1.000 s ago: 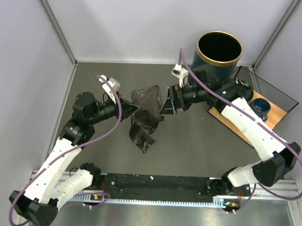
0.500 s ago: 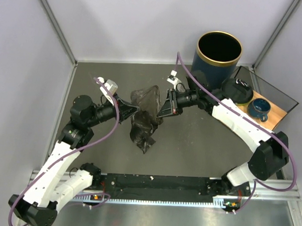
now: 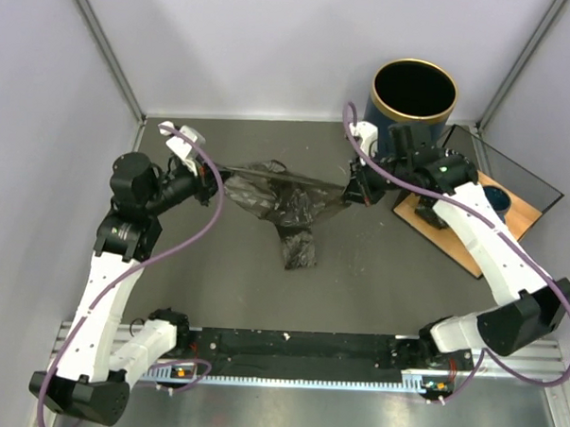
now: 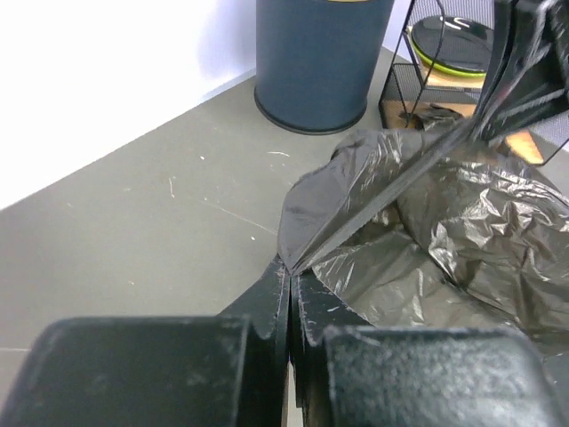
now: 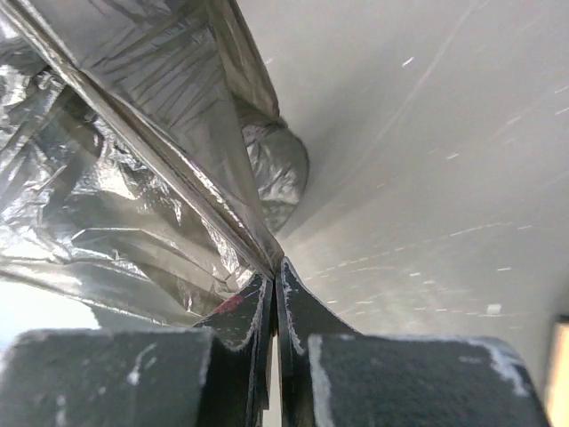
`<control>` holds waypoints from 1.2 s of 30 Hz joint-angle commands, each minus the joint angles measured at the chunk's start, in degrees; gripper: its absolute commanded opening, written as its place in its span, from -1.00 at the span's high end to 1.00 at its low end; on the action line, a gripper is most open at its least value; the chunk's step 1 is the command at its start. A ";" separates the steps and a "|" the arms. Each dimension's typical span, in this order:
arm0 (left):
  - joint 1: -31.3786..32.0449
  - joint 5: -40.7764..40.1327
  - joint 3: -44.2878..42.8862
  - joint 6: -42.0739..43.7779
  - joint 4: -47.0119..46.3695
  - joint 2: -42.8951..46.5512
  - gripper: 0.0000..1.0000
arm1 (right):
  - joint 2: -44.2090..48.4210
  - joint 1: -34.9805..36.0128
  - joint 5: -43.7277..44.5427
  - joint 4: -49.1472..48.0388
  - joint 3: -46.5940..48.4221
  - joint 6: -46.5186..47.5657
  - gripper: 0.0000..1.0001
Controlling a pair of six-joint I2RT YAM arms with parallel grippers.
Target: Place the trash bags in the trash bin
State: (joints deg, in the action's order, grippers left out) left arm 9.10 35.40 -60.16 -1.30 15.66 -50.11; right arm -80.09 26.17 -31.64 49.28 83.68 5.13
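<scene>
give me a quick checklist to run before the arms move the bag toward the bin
1. Left gripper shut on the trash bag: ok, film pinched between its closed fingers.
2. Right gripper shut on the opposite end: ok, film pinched there too.
3. Bag edge taut between the two grips: ok, a straight band runs from one to the other.
4. Bag mouth opened up: cannot tell.
5. Trash bin upright with nothing over its opening: ok, back right behind the right arm.
6. Bag lifted off the table: not ok, its lower part seems to rest on the surface.
</scene>
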 commanded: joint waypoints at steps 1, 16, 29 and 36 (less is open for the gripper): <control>-0.75 4.05 -5.84 7.62 1.65 -2.45 1.00 | 2.58 -0.68 8.79 3.11 6.40 11.06 1.00; -0.49 3.45 -32.40 10.16 1.49 -13.63 1.00 | -16.87 -0.86 -3.42 -1.02 58.79 -4.69 1.00; -0.84 -3.81 -0.78 1.56 9.83 -1.22 1.00 | -1.03 6.52 -4.32 -14.30 9.60 -12.68 1.00; -10.67 -6.05 3.83 6.30 10.27 -3.24 1.00 | 0.82 3.01 -0.62 -14.21 -2.11 -6.45 1.00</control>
State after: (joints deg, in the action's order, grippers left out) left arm 4.64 30.06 -55.99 4.19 28.47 -54.15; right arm -81.38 31.48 -34.00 37.52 81.89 -4.01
